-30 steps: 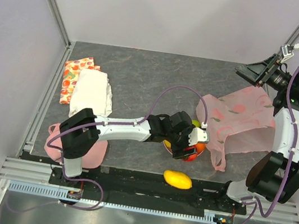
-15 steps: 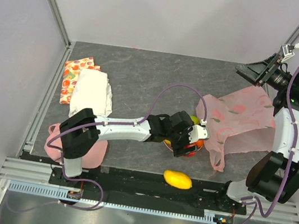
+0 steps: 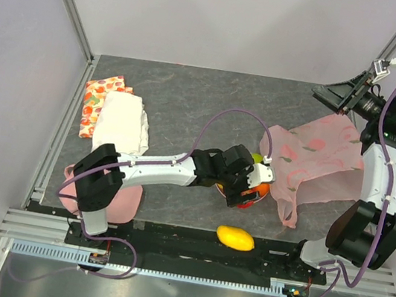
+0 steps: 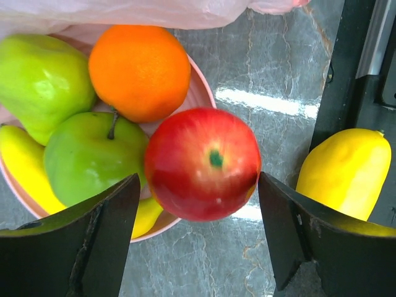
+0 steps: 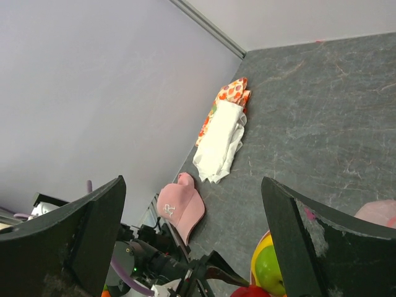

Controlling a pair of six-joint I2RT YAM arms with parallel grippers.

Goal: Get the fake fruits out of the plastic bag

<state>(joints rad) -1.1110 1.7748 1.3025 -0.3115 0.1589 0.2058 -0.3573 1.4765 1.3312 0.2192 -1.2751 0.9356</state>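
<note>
Six fake fruits (image 4: 139, 71) lie outside the plastic bag (image 3: 316, 163); the red apple (image 4: 202, 164) sits between your spread left fingers (image 4: 93, 247), right fingers (image 5: 62, 247) wide, empty; bag's inside unseen.

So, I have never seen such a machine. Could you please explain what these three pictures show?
These are two robot arms on a table. One picture looks down from above; the other two come from cameras on the wrists. The left pincer stands over a plate of fake fruits, with a red apple between its fingers; whether it grips, I cannot tell. The right pincer is raised, open and empty. A pink bag and folded cloths lie on the table; a mango lies at its near edge.
</note>
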